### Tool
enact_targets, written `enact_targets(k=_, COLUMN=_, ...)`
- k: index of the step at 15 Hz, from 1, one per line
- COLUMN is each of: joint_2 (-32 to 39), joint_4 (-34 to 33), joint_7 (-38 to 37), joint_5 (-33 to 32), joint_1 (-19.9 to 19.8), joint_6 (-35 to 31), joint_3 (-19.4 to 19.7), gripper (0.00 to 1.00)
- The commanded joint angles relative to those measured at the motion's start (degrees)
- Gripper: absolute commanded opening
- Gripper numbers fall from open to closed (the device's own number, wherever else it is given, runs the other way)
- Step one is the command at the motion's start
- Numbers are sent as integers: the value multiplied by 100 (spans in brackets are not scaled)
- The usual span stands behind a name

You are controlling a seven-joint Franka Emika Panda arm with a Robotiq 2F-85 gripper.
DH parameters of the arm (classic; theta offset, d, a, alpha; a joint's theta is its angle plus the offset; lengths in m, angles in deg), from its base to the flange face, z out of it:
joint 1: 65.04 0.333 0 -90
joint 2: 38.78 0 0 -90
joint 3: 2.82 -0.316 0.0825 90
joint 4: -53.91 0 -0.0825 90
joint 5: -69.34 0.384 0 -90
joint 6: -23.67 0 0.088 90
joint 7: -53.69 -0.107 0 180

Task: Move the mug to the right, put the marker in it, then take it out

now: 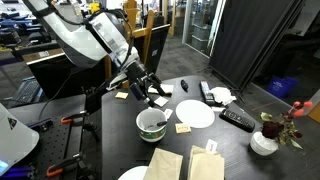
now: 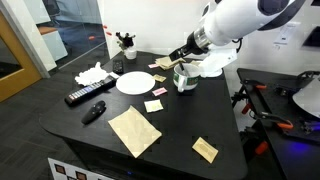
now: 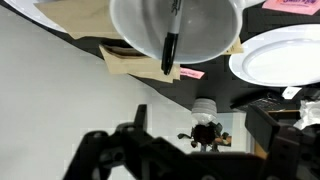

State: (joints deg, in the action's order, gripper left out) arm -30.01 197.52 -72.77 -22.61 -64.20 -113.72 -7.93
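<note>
The mug [image 1: 152, 124] is a wide white cup with a dark green band, standing near the table's back in the second exterior view [image 2: 183, 78]. In the wrist view the mug [image 3: 135, 30] fills the top of the picture, and the slim dark marker [image 3: 170, 45] leans inside it against the wall. My gripper [image 1: 150, 93] hangs just above the mug, and an exterior view shows the gripper [image 2: 186, 55] over the rim. In the wrist view the gripper [image 3: 200, 118] is open, its dark fingers [image 3: 139, 115] spread wide with nothing between them.
A flat white plate [image 1: 196, 114] lies beside the mug. A black remote [image 1: 237, 119] and a white pot of red flowers [image 1: 265, 140] stand further off. Brown paper bags [image 1: 185, 165] lie near the front edge. A stubby black object [image 2: 93, 112] and sticky notes [image 2: 153, 105] lie on the tabletop.
</note>
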Motion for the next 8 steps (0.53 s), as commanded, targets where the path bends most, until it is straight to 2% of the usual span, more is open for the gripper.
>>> enact_targets(k=1, joint_2=-719, joint_4=438, joint_7=148, joint_5=138, joint_1=92, joint_6=-141, joint_3=-19, gripper=100)
enact_targets(k=5, joint_2=-1259, joint_4=679, joint_7=659, joint_5=350, joint_1=113, joint_6=-790, joint_3=55, gripper=100)
enact_targets(k=8, joint_2=-1610, joint_4=839, joint_7=1323, joint_5=785, joint_1=120, joint_6=-1247, joint_3=145, gripper=100)
